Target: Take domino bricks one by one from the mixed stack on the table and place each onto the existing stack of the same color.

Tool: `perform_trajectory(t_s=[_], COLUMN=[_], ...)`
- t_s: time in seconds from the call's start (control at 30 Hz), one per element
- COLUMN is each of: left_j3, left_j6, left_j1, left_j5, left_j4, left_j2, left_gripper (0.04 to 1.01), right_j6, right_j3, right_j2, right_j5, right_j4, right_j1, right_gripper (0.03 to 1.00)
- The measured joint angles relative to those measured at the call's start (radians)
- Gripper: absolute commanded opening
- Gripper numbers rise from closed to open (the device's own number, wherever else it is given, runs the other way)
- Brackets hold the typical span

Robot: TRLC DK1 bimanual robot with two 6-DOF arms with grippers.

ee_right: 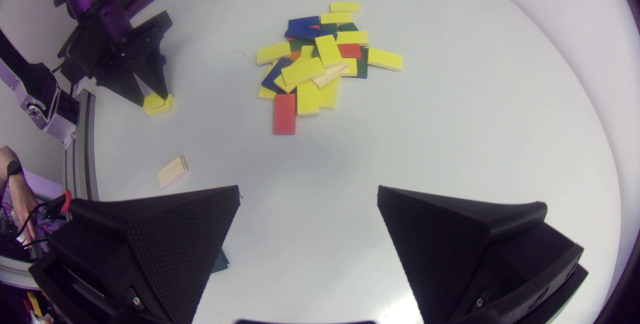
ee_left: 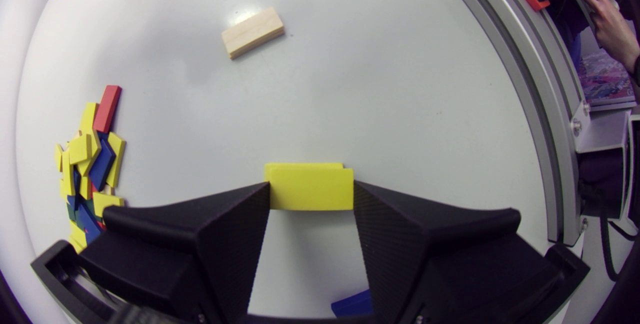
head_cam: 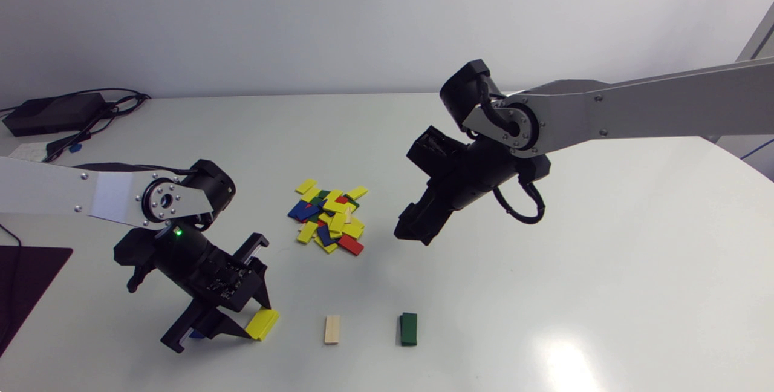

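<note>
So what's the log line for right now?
left hand: shut on yellow brick, at yellow stack | right hand: open, empty, near mixed pile

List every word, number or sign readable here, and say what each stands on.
None can be read.
The mixed pile, the yellow brick in the left gripper, the wooden brick and the green bricks bear no marks.
The paper slip at the table's far left corner is too small to read.

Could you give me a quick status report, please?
Left hand shut on flat yellow domino brick, at yellow stack. Right hand open, empty, beside mixed pile. Nothing in the way.
</note>
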Motion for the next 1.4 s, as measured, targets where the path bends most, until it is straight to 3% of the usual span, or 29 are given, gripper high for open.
perform_trajectory(t_s=[0.9,0.97,1.03,1.1,1.2,1.3,1.4], left_j3=[0.015,0.015,0.015,0.015,0.015,0.016,0.016], left_j6=[0.0,0.0,0.0,0.0,0.0,0.0,0.0], left_j1=[-0.021,-0.021,-0.021,-0.021,-0.021,-0.021,-0.021], left_j5=[-0.003,-0.003,-0.003,-0.003,-0.012,-0.022,-0.022], left_j4=[-0.001,-0.001,-0.001,-0.001,-0.001,-0.001,-0.002], left_j2=[0.008,0.008,0.008,0.009,0.013,0.013,0.013], left_gripper=[0.18,0.27,0.477,0.549,0.782,0.789,0.977], right_j6=[0.0,0.0,0.0,0.0,0.0,0.0,0.0], right_j3=[-0.006,-0.006,-0.006,-0.006,-0.006,-0.006,-0.006], right_j2=[0.0,0.0,0.0,0.0,0.0,0.0,0.0], right_j5=[-0.003,-0.003,-0.003,-0.003,-0.003,-0.003,-0.003], right_j4=[0.004,0.004,0.004,0.004,0.004,0.004,0.004], right_j1=[-0.008,-0.008,-0.008,-0.008,-0.008,-0.008,-0.008], right_gripper=[0.967,0.967,0.967,0.967,0.967,0.966,0.966])
